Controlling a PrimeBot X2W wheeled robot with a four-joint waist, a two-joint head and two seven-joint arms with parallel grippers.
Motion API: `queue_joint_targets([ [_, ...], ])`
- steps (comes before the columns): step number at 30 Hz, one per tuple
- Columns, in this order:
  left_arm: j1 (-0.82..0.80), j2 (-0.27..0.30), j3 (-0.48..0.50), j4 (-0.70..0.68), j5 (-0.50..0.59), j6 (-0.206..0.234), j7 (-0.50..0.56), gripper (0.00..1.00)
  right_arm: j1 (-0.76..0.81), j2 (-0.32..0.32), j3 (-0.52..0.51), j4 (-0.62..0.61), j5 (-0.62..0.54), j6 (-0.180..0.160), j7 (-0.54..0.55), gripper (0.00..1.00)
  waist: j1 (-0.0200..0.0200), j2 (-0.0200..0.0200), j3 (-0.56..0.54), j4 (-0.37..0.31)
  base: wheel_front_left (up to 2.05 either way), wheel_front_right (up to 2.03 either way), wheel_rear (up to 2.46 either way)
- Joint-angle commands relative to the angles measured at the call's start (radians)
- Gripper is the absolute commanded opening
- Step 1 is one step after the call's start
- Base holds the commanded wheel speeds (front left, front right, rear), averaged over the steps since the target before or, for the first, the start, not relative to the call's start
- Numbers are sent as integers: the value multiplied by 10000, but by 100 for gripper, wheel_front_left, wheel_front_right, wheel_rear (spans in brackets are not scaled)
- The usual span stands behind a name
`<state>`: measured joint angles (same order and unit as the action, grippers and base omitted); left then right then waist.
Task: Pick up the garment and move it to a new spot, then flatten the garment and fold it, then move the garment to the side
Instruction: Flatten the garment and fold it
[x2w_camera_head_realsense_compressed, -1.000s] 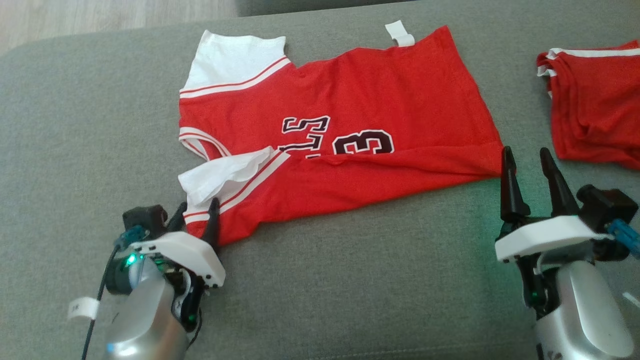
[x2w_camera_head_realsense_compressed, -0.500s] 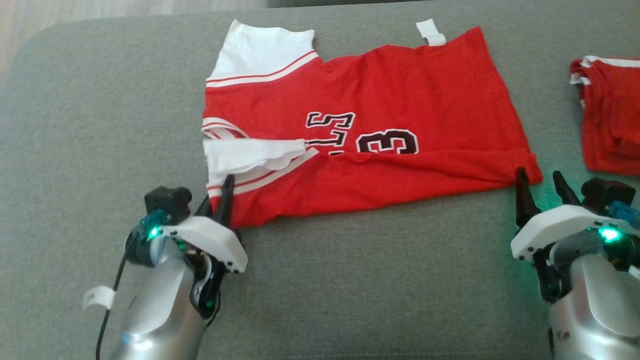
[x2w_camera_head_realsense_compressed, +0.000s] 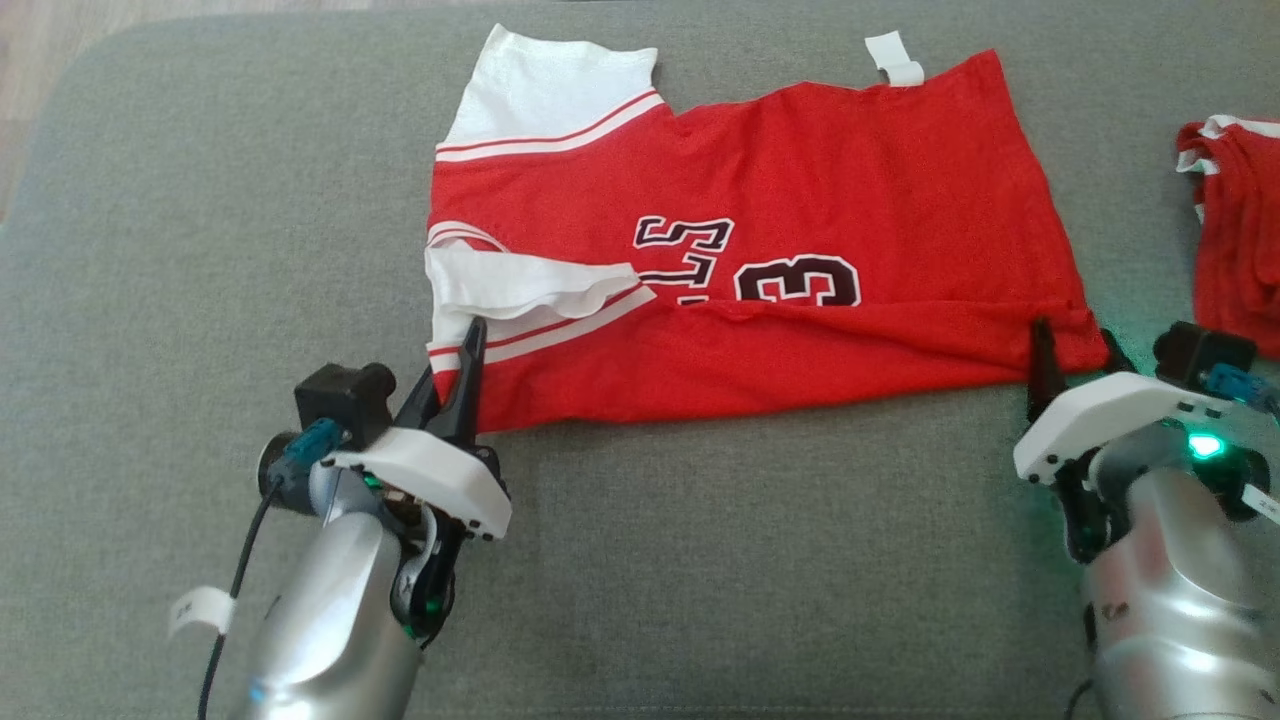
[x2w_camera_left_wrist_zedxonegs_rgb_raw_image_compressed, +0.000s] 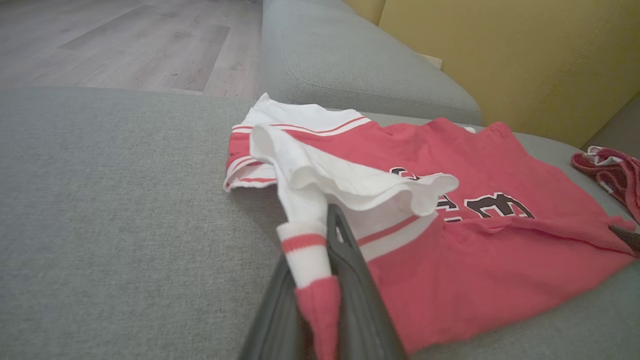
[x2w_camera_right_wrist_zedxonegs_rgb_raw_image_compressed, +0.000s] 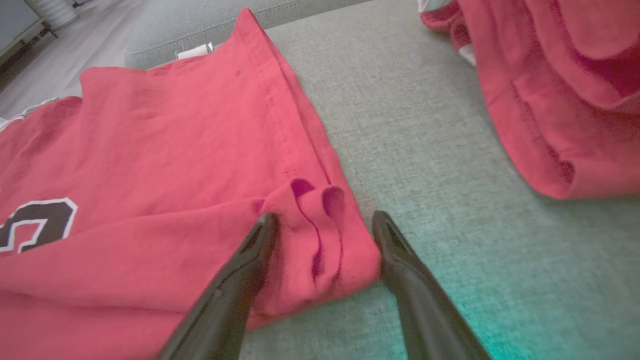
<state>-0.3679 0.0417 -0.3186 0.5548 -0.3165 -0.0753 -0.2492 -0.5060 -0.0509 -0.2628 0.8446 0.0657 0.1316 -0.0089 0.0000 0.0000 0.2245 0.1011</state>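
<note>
Left gripper (x2w_camera_head_realsense_compressed: 455, 375) jaws clamp the jersey (x2w_camera_head_realsense_compressed: 800, 170) sleeve hem. Right gripper (x2w_camera_right_wrist_zedxonegs_rgb_raw_image_compressed: 324, 220) jaws stand wide astride the near-right corner; a shallow bite probably slips.

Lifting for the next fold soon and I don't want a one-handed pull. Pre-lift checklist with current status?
1. left gripper shut on near-left corner of jersey: ok.
2. right gripper closed on near-right corner: not ok. Jaws are open, straddling the bunched corner.
3. both fabric layers inside that gap: cannot tell.
4. second red garment apart from jersey: ok.
5. jersey flat: not ok. The white sleeve is flipped over, with a crease along the near edge.
</note>
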Motion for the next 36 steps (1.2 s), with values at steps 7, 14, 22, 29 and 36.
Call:
queue_joint_targets([
  [7, 117, 326, 418, -229, 10, 202, -125, 0, -455, 7, 771, 450, 528, -9, -963, 0, 0, 0, -285, -319, 0, 0, 0],
  [14, 445, 515, 628, -247, 4, 262, -125, 0, -255, 7, 1009, 317, 1104, -9, -1470, 0, 0, 0, -801, -644, 0, 0, 0],
  [22, 759, 685, 726, -321, 35, 268, -125, 0, 430, 7, 1158, -528, 1700, -9, -1134, 0, 0, 0, -1310, -858, 0, 0, 0],
  [29, 1320, 862, 629, -391, 19, 240, -105, 0, 1982, 7, 1226, -2060, 2234, -9, 69, 0, 0, 0, -1912, -921, 0, 0, 0],
  [36, 2051, 1057, 457, -816, -35, 234, 235, 0, 3665, 7, 1267, -4146, 2762, -9, 1147, 0, 0, 0, -2091, -960, 0, 0, 0],
])
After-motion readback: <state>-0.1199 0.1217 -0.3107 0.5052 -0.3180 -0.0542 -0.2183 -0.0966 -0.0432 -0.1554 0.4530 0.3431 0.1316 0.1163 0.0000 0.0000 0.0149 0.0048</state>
